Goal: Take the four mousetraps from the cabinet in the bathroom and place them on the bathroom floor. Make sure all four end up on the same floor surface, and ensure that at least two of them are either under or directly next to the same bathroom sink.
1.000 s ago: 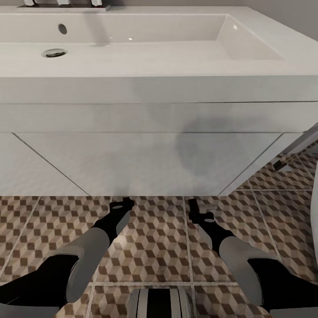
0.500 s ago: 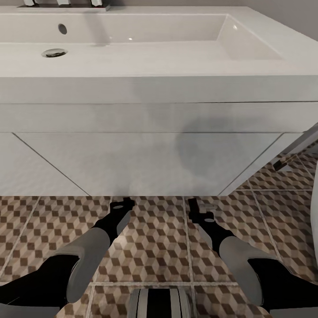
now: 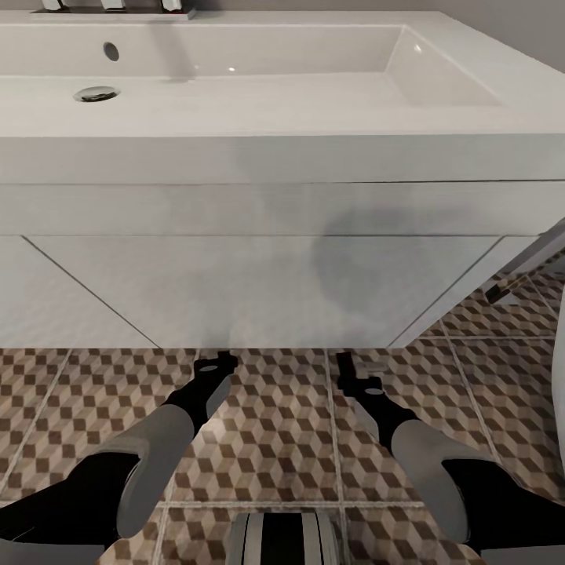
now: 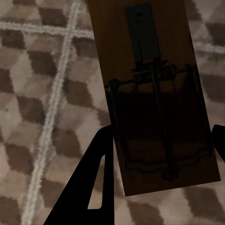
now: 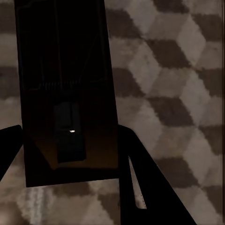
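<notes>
The white bathroom sink (image 3: pixel 259 145) on its white vanity (image 3: pixel 235 286) stands right in front of me, above the cube-patterned bathroom floor (image 3: pixel 275 428). Both arms reach down to the floor at the vanity's lower edge. My left gripper (image 3: pixel 217 362) (image 4: pixel 163 133) is shut on a brown wooden mousetrap (image 4: pixel 154 89), a finger against each long side. My right gripper (image 3: pixel 345 363) (image 5: pixel 69 129) is likewise shut on a second mousetrap (image 5: pixel 65 70), dark in shadow. Both boards lie flat, close over the tiles. The cabinet is in view.
The chrome tap (image 3: pixel 110 5) sits at the basin's back edge, with the drain (image 3: pixel 96 94) to the left. A curved white object (image 3: pixel 559 377) is at the right edge. My own base (image 3: pixel 284 540) is at the bottom.
The right arm has shifted very slightly to the right. Nothing else has visibly changed.
</notes>
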